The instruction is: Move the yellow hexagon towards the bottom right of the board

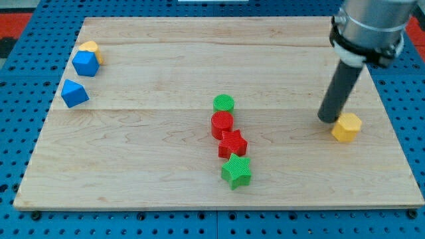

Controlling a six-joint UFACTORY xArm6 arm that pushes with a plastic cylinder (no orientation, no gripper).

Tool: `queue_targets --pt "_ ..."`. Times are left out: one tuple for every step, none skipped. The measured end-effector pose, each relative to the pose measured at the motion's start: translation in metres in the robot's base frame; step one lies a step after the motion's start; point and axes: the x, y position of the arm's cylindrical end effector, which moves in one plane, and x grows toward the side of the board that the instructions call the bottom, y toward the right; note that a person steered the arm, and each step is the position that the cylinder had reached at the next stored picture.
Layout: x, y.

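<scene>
The yellow hexagon (346,127) lies on the wooden board (133,166) at the view's right, about mid-height. My tip (328,119) rests on the board just left of the hexagon, touching or almost touching its upper left side. The dark rod rises from it toward the view's top right.
A green cylinder (224,103), red cylinder (222,123), red star (232,143) and green star (236,171) form a line in the middle. At the view's upper left sit a second yellow block (89,47) and two blue blocks (85,63) (74,93).
</scene>
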Motion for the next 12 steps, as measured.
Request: queue_targets --pt "-0.006 -0.005" --pt "-0.032 0.014" --pt "-0.013 0.056" --pt "0.022 0.054" --pt "0.035 0.053" --pt "0.001 0.052" --pt "-0.004 0.031" --pt "0.026 0.029" --pt "0.052 0.03" --pt "0.016 0.026" --pt "-0.071 0.002" --pt "-0.158 -0.059"
